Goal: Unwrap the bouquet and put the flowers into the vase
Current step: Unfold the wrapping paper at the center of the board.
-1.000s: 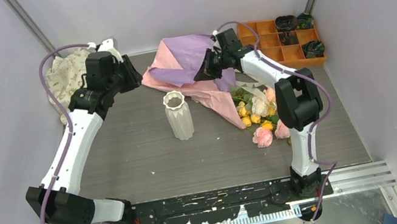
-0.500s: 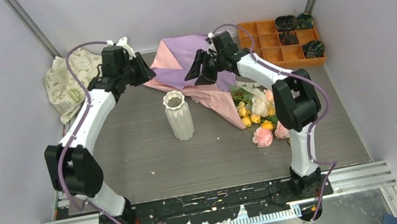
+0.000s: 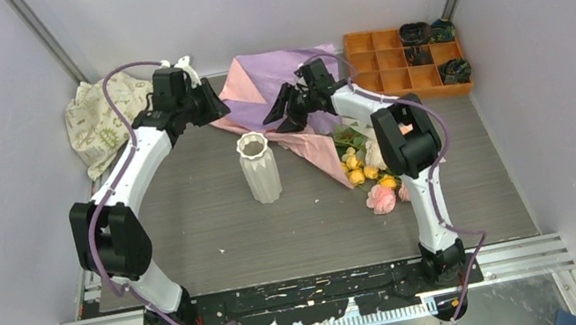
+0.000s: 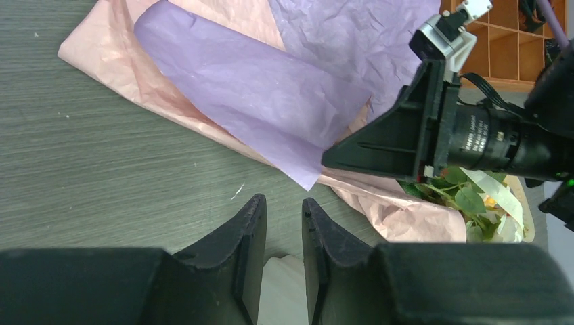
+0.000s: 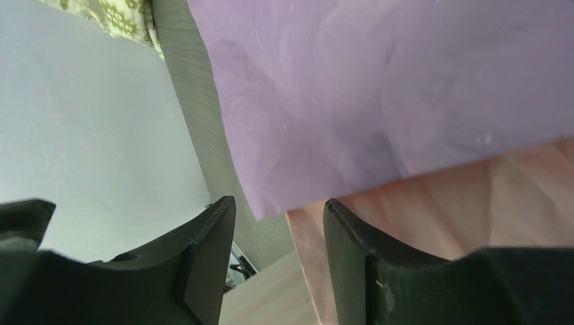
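Bouquet lies just behind and right of the vase. Its paper is partly spread, purple face up. Flowers lie in the wrap, right of the vase; no stems stand in it. Left gripper: fingers narrow, empty. Right gripper: fingers wider, gripping nothing, above the paper. Unwrapping looks unfinished, and moving the flowers is not yet begun.

Whole table is seen from above and behind the bases, facing down and forward, far off. Left wrist view is aimed down past its own fingers, close over the table, toward the right arm. Right wrist view is held very close on the paper, facing the left wall. Paper is shared by all three views.
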Controlling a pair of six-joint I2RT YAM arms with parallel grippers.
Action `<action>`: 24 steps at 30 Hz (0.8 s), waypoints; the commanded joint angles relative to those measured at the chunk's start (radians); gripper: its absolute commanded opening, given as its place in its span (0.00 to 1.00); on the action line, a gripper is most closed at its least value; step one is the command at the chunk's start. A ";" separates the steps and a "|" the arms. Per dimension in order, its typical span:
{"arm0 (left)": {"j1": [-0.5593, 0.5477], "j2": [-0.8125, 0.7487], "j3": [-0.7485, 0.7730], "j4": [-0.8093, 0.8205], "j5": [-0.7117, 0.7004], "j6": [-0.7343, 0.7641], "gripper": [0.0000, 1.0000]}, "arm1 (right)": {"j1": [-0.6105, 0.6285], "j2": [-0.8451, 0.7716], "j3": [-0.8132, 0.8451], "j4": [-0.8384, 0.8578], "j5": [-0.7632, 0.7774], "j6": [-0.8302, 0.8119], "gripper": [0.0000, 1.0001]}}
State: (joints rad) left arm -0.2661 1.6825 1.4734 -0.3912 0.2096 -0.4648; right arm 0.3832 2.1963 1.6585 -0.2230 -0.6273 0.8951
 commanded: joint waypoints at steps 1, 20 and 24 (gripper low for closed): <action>0.003 -0.037 -0.003 0.065 0.006 0.001 0.27 | 0.004 0.058 0.108 0.074 -0.017 0.063 0.55; 0.016 0.015 0.032 0.073 0.020 0.016 0.27 | 0.024 0.128 0.215 0.122 -0.019 0.131 0.01; 0.028 0.032 0.041 0.099 0.045 0.020 0.32 | 0.035 0.048 0.131 0.189 -0.058 0.143 0.01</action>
State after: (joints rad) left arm -0.2550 1.7035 1.4696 -0.3672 0.2092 -0.4538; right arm 0.4026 2.3852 1.8450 -0.1337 -0.6338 1.0199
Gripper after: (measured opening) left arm 0.299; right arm 0.032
